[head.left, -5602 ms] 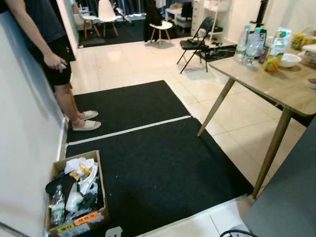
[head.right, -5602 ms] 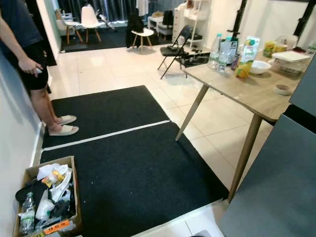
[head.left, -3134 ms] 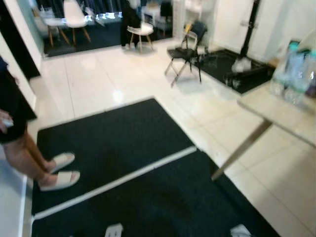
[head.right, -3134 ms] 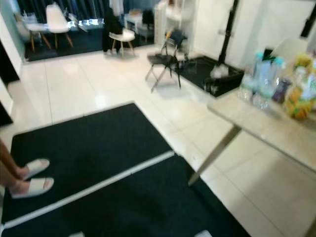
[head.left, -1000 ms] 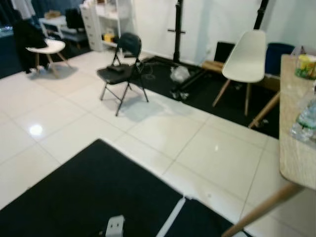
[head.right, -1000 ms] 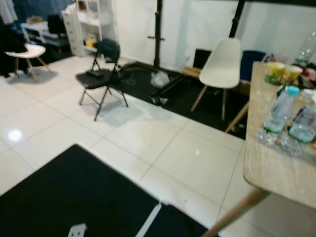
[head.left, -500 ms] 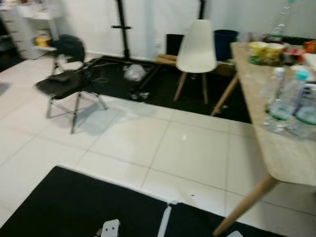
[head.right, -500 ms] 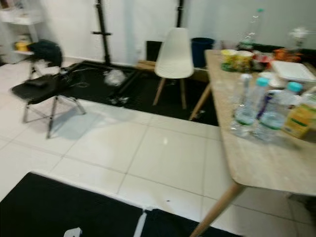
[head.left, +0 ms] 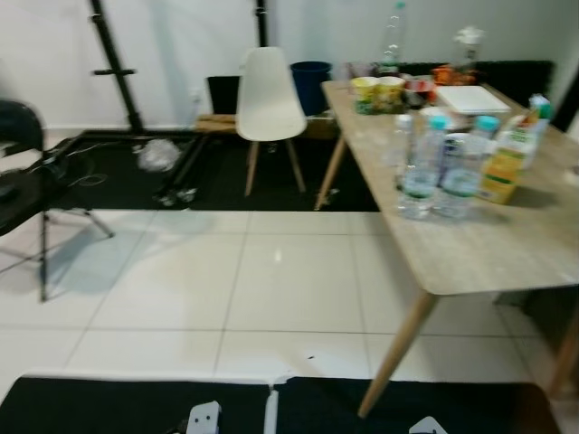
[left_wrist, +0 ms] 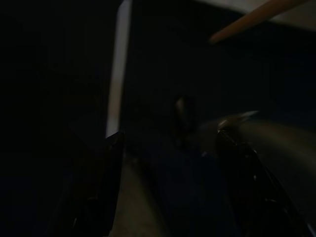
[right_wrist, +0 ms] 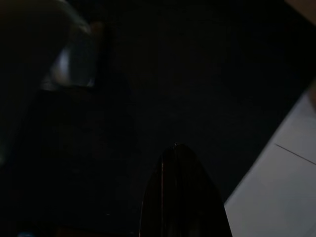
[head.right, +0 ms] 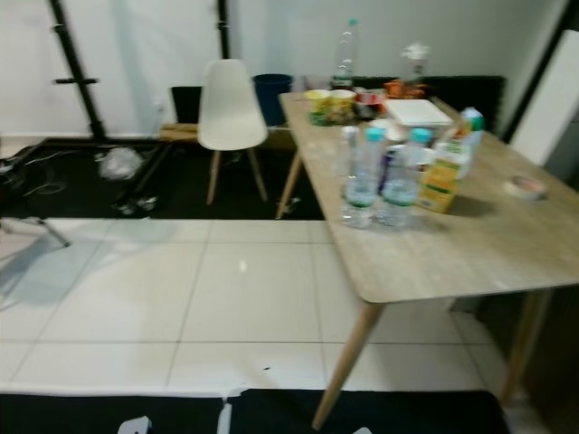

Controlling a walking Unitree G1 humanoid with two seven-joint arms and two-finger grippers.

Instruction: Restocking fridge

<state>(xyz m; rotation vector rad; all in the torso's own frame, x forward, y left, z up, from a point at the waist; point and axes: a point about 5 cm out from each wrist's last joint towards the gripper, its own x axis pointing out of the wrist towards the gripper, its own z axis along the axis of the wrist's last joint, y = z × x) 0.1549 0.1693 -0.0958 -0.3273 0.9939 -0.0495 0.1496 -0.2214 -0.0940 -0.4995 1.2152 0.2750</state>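
Observation:
A light wooden table [head.left: 488, 249] stands at the right. On it are two clear water bottles with teal caps [head.left: 439, 176], an orange juice carton [head.left: 508, 167], yellow-green cups [head.left: 378, 93], a white tray [head.left: 470, 98] and a tall bottle [head.left: 391, 41] at the far end. In the dark left wrist view my left gripper [left_wrist: 173, 158] hangs above the black mat, fingers apart, nothing between them. The right wrist view is dark too, with one black finger [right_wrist: 180, 197] over the mat.
A white chair [head.left: 269, 95] and a blue bin [head.left: 310, 77] stand at the table's far left corner. A black folding chair [head.left: 18, 181] is at the left edge, with black stand poles [head.left: 113, 68] and cables behind. White tiles lie ahead, with a black mat [head.left: 136, 407] underfoot.
The view has swung right: the person and the cardboard box have left it, and the table with its bottles now stands at centre right. Both arms hang as before.

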